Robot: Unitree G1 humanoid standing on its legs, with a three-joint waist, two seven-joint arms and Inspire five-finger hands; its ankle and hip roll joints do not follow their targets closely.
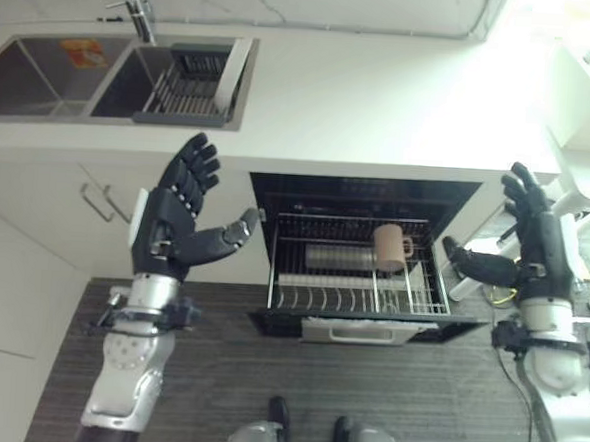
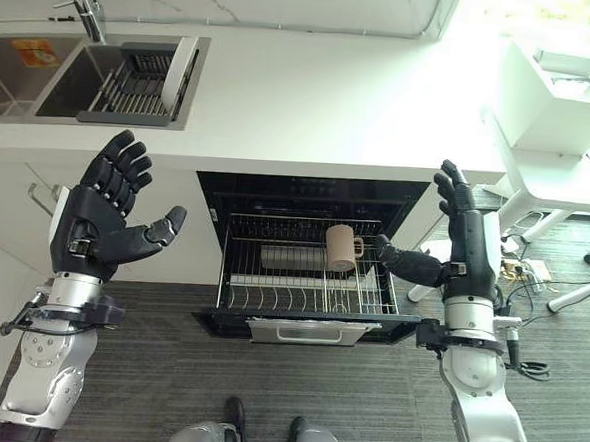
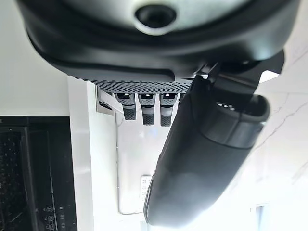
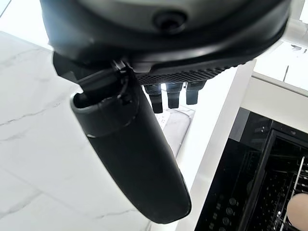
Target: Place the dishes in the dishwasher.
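A robot is standing in front of an open dishwasher (image 2: 311, 282), looking down at it, with its pulled-out rack (image 2: 305, 297) sitting at 6 o'clock from the white counter (image 2: 312, 102). Both hands are raised, empty, with fingers spread wide: the left hand (image 2: 100, 214) is hovering at 9 o'clock of the rack, the right hand (image 2: 459, 246) at 3 o'clock, each well apart from any dish. A tan mug (image 2: 341, 249) is already standing in the rack, toward its back, beside a metal container (image 1: 338, 257). The remaining dish appears to be a white plate (image 2: 184, 69) leaning on edge in the drying rack (image 2: 133, 89) inside the sink (image 2: 53, 86), at 11 o'clock from the dishwasher. To do the next step well, the left hand — the nearer 1 — would likely need to reach up over the counter edge, pinch the plate's rim firmly, then carry it down into the upright tines at the rack's front. The faucet (image 2: 82, 10) beside the sink and the counter's lip could obstruct the reach; the mug is standing clear of the front tines.
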